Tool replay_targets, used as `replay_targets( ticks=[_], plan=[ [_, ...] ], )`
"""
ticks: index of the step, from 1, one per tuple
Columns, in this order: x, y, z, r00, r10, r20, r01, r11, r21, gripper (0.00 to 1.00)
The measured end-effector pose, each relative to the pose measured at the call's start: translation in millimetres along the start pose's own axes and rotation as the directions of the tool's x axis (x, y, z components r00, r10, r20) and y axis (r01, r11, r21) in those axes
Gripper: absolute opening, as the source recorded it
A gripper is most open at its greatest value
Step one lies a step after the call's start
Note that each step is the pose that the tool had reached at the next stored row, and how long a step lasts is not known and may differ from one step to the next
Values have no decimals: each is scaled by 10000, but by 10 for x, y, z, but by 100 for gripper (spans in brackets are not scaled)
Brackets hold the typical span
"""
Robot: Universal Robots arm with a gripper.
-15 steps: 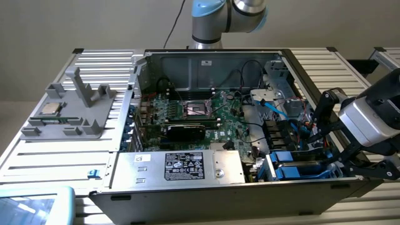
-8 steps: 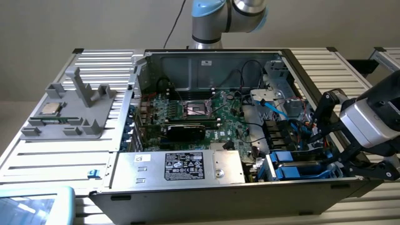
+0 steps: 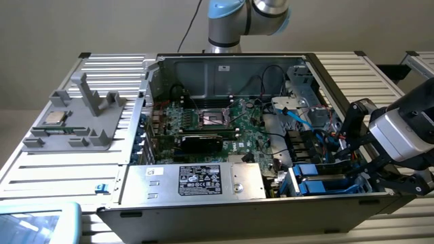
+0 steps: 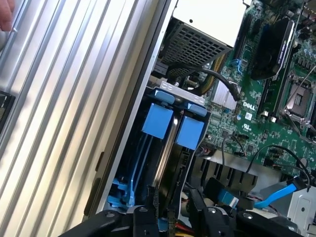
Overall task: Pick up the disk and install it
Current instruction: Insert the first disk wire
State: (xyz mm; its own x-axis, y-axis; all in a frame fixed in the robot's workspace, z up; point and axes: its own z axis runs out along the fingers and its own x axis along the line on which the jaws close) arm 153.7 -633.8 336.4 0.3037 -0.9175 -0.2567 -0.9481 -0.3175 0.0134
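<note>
The disk (image 4: 166, 157) stands on edge in the drive bay at the front corner of the open computer case (image 3: 224, 66), a thin silver strip between blue rails with two blue tabs (image 4: 158, 121) at its end. In the exterior view the bay's blue carriers (image 3: 318, 175) sit low at the exterior view's right. My gripper (image 3: 366, 170) hangs right over this bay, and its black links (image 4: 173, 224) straddle the line of the disk's near end. Whether it grips the disk is hidden.
A silver box with a black label (image 3: 196, 180) lies beside the bay. The green motherboard (image 3: 217, 122) and blue cables (image 3: 298, 117) fill the case. A grey fixture (image 3: 85, 114) holding a small square chip (image 3: 54, 118) stands on the slatted table (image 3: 61, 168). A fingertip (image 4: 5, 15) shows at the table's edge.
</note>
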Motion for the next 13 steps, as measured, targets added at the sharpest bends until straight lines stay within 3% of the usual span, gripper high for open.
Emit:
replay_targets(
  ticks=[13],
  plan=[
    [10, -22, 38, 10000, -34, 87, 34, 10000, 18, 38]
  ],
)
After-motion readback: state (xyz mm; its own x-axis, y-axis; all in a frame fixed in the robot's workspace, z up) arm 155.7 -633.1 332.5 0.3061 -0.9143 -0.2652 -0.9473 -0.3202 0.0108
